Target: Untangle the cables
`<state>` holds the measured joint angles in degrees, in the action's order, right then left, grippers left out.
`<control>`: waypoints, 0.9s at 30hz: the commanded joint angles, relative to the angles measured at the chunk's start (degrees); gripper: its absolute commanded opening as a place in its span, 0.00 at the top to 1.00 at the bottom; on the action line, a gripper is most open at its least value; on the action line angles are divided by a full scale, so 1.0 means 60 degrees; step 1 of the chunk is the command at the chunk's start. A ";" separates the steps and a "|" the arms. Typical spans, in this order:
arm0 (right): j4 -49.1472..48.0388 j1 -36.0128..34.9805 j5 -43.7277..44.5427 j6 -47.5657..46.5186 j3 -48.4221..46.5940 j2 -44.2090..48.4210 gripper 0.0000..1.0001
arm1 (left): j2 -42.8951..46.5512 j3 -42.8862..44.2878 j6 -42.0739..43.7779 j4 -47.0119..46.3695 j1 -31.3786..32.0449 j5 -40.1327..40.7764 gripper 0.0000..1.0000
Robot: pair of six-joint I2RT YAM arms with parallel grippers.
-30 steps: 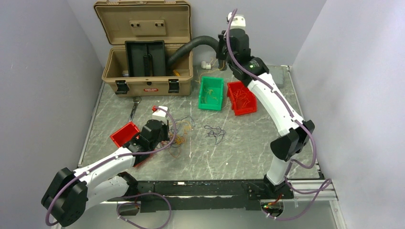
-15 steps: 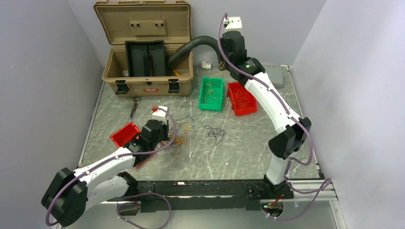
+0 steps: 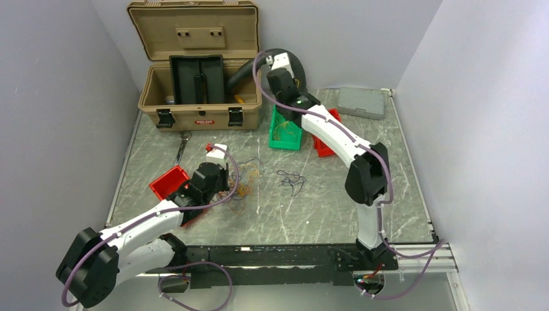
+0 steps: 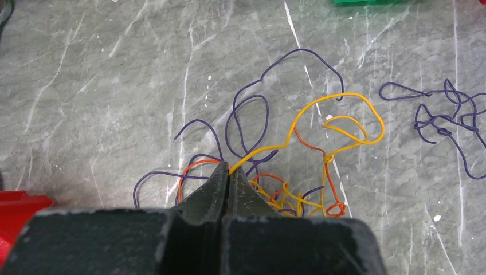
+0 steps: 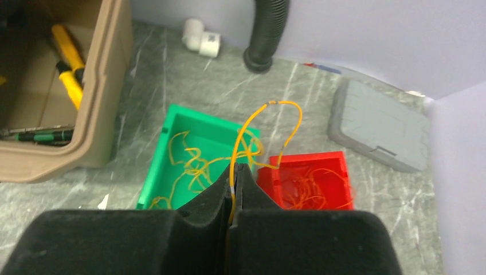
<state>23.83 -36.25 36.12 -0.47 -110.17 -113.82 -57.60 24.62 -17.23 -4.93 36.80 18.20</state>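
Right pincer pinching yellow cable above green bin, red bin beside.

My left arm lies low over the cables near the worktop's middle; my right arm reaches above the green bin by the far edge.

On the table, the toolbox stands back left, the hose at its right. A bin and a second bin sit side by side right of it, a flat case farther right. The cables lie mid-table, with a third bin left of them.
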 commanded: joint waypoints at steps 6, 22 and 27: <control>-0.0052 -0.0245 -0.1184 0.0975 0.0185 -0.1118 1.00 | -0.0018 0.0090 0.0061 -0.0173 0.0029 0.0222 1.00; 0.0362 0.0739 -0.1866 0.2471 0.1181 -0.0253 1.00 | 0.0134 0.0046 0.0059 -0.0141 0.0029 0.0262 1.00; 0.0833 0.0880 -0.1890 0.2271 0.0946 -0.0449 1.00 | 0.0133 0.0057 0.0060 -0.0131 0.0023 0.0207 1.00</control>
<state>27.75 -31.24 24.40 13.10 -102.45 -119.63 -57.58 24.62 -17.23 -4.91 36.80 18.44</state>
